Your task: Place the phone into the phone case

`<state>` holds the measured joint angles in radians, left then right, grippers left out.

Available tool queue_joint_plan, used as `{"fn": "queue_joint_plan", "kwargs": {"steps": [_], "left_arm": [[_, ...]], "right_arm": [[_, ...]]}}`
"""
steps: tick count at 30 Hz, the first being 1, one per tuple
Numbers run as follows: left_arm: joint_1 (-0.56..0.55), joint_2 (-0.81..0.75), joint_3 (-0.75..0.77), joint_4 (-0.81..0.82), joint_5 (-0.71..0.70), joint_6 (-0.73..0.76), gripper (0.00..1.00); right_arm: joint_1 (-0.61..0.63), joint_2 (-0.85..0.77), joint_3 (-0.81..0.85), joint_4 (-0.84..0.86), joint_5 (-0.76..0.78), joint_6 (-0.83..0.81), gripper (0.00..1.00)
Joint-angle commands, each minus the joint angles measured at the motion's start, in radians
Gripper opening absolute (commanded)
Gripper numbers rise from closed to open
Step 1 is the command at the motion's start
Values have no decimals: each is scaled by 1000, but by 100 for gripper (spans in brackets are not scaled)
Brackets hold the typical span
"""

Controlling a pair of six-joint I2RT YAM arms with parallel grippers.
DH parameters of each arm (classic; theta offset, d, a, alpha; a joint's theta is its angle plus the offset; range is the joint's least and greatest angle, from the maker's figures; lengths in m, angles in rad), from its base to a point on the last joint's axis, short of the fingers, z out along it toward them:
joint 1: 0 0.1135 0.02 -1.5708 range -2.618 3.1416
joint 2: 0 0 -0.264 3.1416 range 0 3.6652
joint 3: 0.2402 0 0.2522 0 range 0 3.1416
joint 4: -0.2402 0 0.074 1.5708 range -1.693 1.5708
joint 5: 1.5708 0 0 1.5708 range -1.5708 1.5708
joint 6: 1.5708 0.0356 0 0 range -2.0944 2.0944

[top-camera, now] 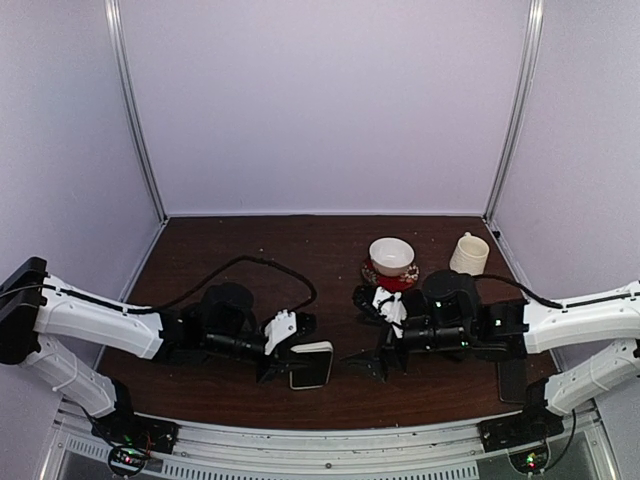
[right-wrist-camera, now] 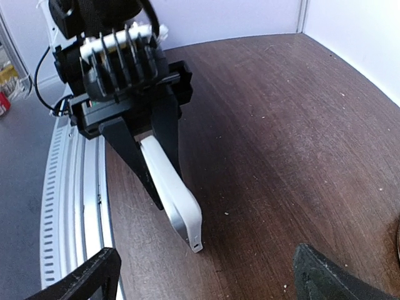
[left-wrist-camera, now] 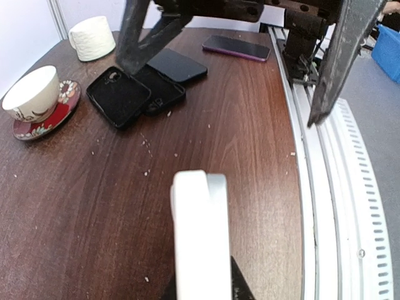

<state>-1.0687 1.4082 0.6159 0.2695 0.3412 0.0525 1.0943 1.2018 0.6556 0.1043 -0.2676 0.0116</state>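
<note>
The left gripper (right-wrist-camera: 165, 187) clamps the white phone (right-wrist-camera: 181, 209) near the bench's front edge. The right gripper (left-wrist-camera: 219, 94), jaws wide apart, faces it near the black phone case (left-wrist-camera: 119, 97).

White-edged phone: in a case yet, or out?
Out: the fingers of the left gripper clamp the white-edged phone; the black phone case lies empty, apart.

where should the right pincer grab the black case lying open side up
Probably the long wall facing the saucer, from straight above, one jaw inside the cavity. The black case lies flat, open side up, so only its thin rim can be pinched, and a second case crowds its other long side.
</note>
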Motion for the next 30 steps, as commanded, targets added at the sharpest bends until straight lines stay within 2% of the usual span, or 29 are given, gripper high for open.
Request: {"fn": "queue_joint_plan", "kwargs": {"steps": [1, 5, 8, 13, 18, 23, 25, 28, 30], "left_arm": [[0, -3, -17, 82, -1, 39, 0], [0, -3, -22, 80, 12, 47, 0], [-1, -4, -27, 79, 21, 54, 0], [0, 5, -27, 81, 29, 61, 0], [0, -5, -33, 80, 25, 58, 0], [0, -6, -27, 67, 25, 55, 0], [0, -21, -23, 46, 3, 48, 17], [1, -62, -51, 52, -39, 47, 41], [0, -93, -77, 67, -60, 50, 46]], "right_arm": [[3, 117, 58, 91, -80, -167, 98], [1, 183, 81, 132, -146, -231, 92], [1, 199, 87, 121, -160, -245, 83], [1, 230, 89, 162, -159, -239, 57], [1, 257, 86, 222, -172, -236, 36], [0, 274, 107, 173, -190, -255, 14], [-1, 273, 114, 144, -187, -260, 9], [-4, 256, 88, 156, -172, -260, 7], [-5, 242, 75, 153, -168, -255, 7]]}}
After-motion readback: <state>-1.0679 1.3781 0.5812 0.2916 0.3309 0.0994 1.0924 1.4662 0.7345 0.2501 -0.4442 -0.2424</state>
